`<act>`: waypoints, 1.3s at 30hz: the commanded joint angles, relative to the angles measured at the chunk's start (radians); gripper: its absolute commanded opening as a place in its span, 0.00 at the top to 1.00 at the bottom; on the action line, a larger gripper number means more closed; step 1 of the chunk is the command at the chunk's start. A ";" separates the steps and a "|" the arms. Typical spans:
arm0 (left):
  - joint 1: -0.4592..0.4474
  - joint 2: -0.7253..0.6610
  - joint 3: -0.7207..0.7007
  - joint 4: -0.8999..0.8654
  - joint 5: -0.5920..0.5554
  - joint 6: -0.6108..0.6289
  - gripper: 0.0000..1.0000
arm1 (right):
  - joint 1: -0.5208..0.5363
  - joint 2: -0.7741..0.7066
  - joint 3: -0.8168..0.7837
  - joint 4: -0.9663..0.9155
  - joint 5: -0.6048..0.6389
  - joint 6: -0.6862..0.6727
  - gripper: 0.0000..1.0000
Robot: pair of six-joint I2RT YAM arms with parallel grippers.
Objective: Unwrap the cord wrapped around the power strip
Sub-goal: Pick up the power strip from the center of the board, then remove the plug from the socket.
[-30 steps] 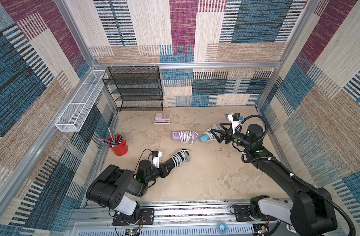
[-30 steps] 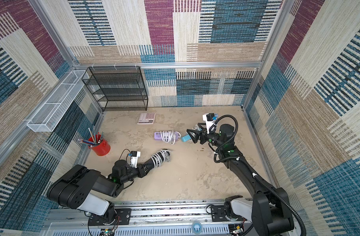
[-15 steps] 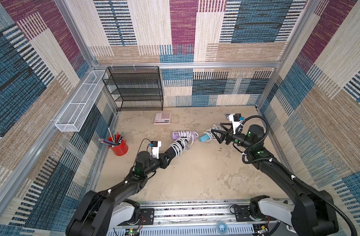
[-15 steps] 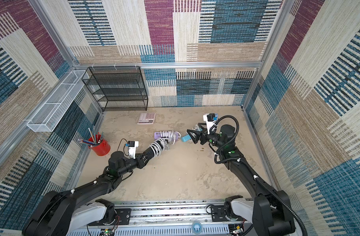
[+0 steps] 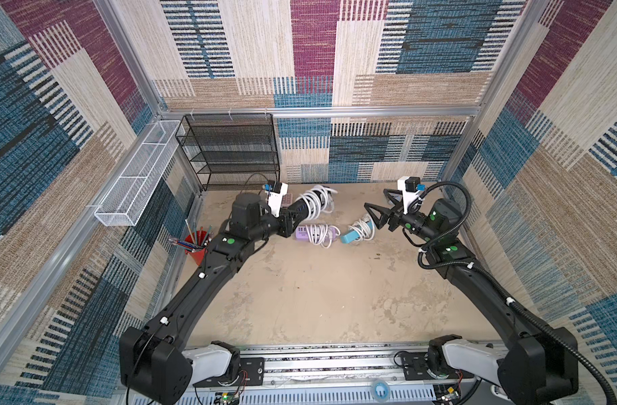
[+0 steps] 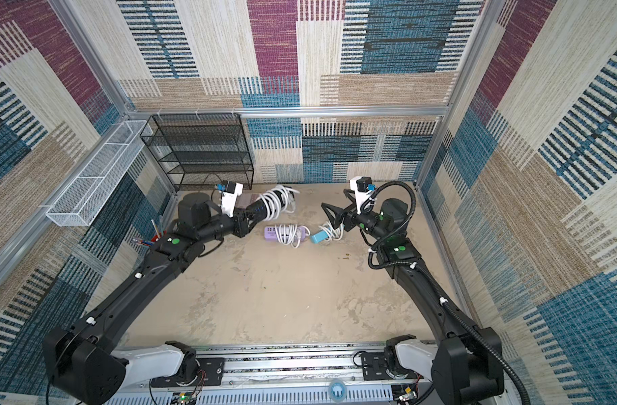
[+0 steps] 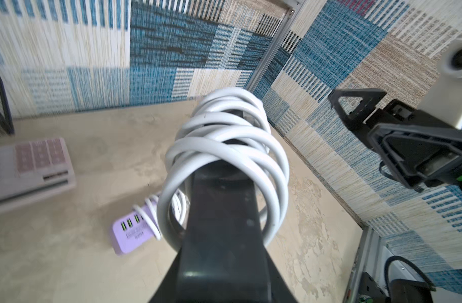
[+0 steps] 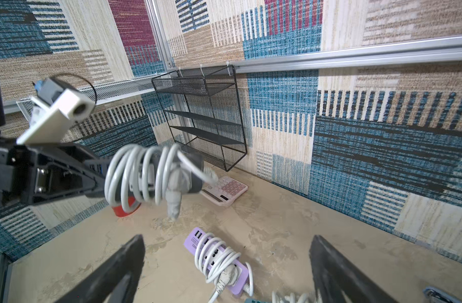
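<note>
Left wrist view: the power strip (image 7: pixel 219 230), wound with cord (image 7: pixel 224 147), is squeezed by the left gripper (image 5: pixel 293 215). The right gripper (image 5: pixel 375 197) is held open.

Rack (image 5: pixel 229 150) at 11 o'clock, wall basket (image 5: pixel 135 182) at 10, pen cup (image 5: pixel 194 250) at 9, calculator (image 8: pixel 224 190) beside the rack, purple strip (image 5: pixel 301 233) and blue strip (image 5: pixel 347 238) near 12.
</note>
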 commanded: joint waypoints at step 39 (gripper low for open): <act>0.033 -0.044 0.001 0.088 0.248 0.155 1.00 | 0.349 0.080 0.141 -0.161 0.314 -0.262 0.45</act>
